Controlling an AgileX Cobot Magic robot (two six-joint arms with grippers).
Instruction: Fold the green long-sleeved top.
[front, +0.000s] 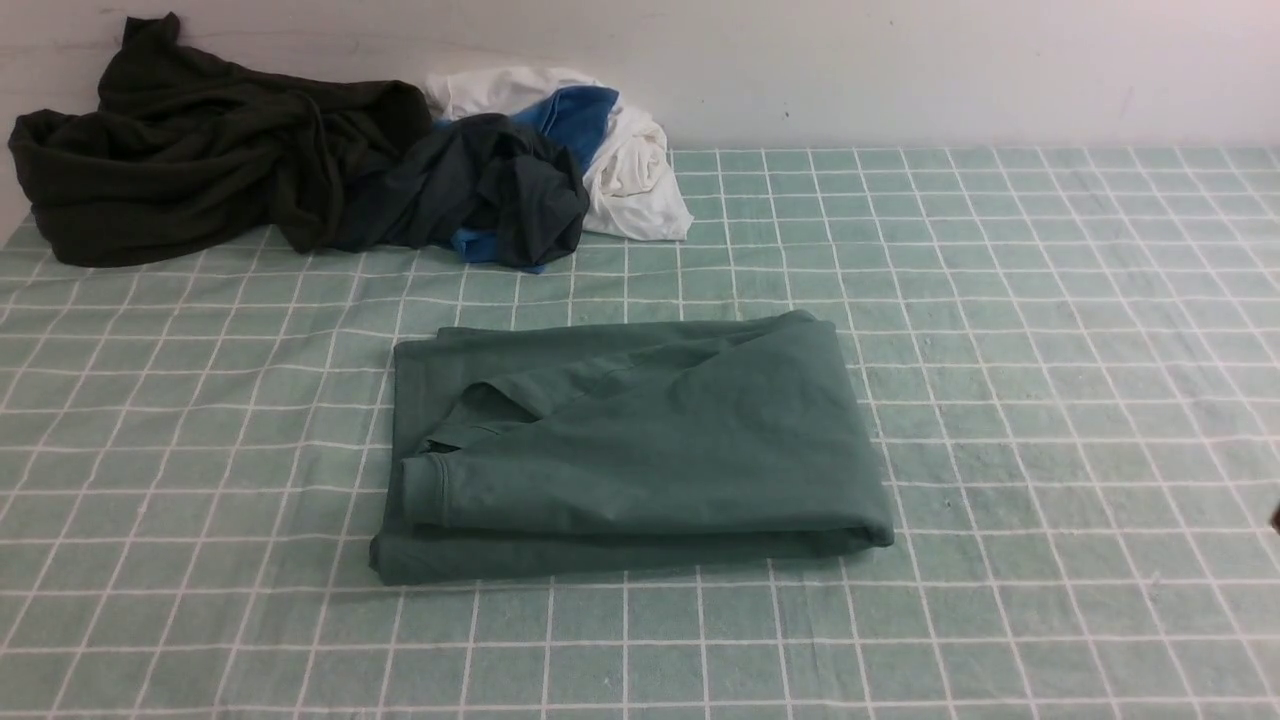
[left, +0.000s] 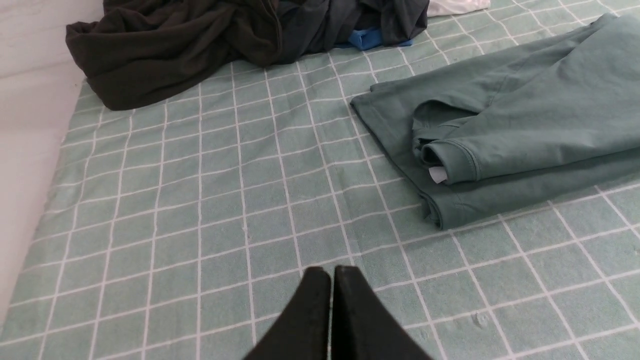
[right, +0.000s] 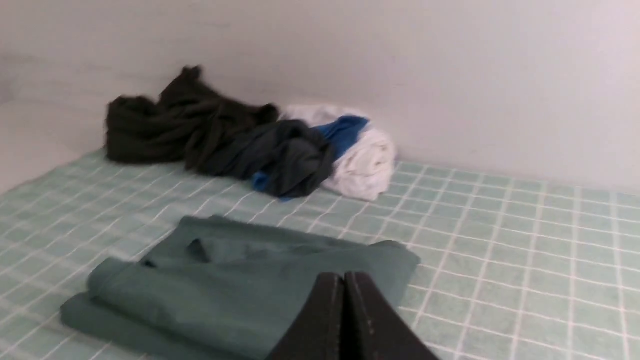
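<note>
both grippers' jaws closed, holding nothing: left gripper (left: 332, 272), right gripper (right: 344, 278).

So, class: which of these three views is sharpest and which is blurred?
Front view: sharp, even light, the green top crisp. Left wrist view: also sharp, its white tag clear. Right wrist view: soft throughout, the clothes pile smeared.

Left end effector (left: 331, 272) and right end effector (right: 344, 280): only tips visible, rest cut off. Right wrist view blurred.
</note>
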